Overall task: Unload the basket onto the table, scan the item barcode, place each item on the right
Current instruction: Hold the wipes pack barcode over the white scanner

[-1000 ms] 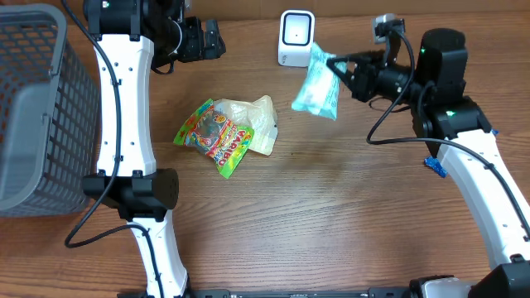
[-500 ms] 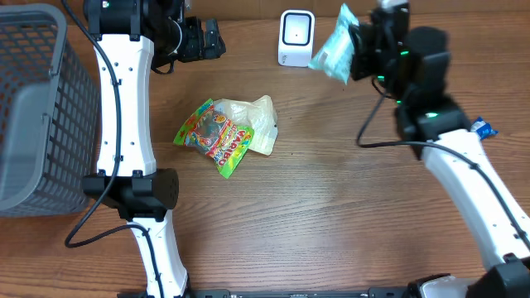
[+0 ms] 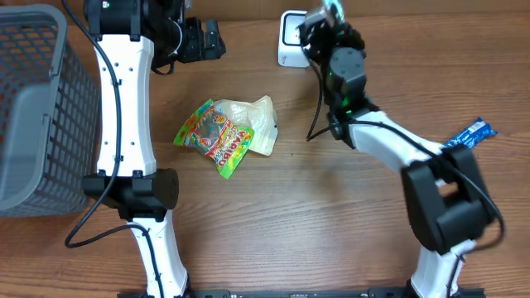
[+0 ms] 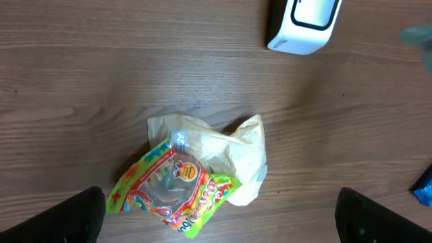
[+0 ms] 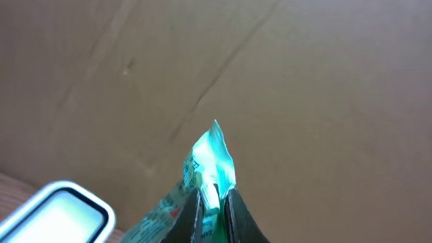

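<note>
Clamping a teal packet point(image 5: 213, 156), the right pincer point(image 5: 214, 196) is closed tight on it, holding it off the counter point(image 3: 331, 223) just beside the white scanner point(image 5: 61, 212). The left pincer point(image 3: 203, 39) gapes wide with nothing in it, apart from the colourful candy bag point(image 3: 217, 136) lying on the counter.

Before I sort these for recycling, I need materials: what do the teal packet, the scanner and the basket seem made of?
The teal packet looks like thin glossy plastic film: crinkled, shiny crimped edge. The scanner looks like smooth white hard plastic with a pale, dark-rimmed glossy window. The basket is grey mesh, probably moulded plastic, possibly coated wire.
</note>
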Available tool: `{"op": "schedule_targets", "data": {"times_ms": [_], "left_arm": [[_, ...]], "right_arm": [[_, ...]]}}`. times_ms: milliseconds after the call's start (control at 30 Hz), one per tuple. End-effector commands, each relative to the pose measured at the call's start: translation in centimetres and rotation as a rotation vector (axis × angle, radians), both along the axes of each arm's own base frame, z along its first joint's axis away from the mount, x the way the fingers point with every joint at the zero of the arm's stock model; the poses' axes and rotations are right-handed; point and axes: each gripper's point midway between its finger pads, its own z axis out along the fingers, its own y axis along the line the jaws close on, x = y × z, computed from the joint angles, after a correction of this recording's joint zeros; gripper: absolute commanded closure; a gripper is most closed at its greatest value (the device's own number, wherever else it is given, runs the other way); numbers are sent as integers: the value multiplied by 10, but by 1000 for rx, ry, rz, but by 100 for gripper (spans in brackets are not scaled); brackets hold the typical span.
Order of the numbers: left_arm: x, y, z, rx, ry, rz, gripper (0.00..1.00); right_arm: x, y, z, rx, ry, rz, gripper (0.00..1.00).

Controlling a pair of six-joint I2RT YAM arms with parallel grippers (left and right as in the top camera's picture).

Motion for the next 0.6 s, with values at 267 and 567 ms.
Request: {"op": "schedule_targets", "data": {"times_ms": [267, 567], "left_arm": [[-5, -5, 12, -2, -25, -7, 0], [-5, -5, 12, -2, -25, -7, 0]], "right_arm": [[25, 42, -38, -361, -200, 109, 96], [69, 58, 2, -373, -251, 173, 96]]}}
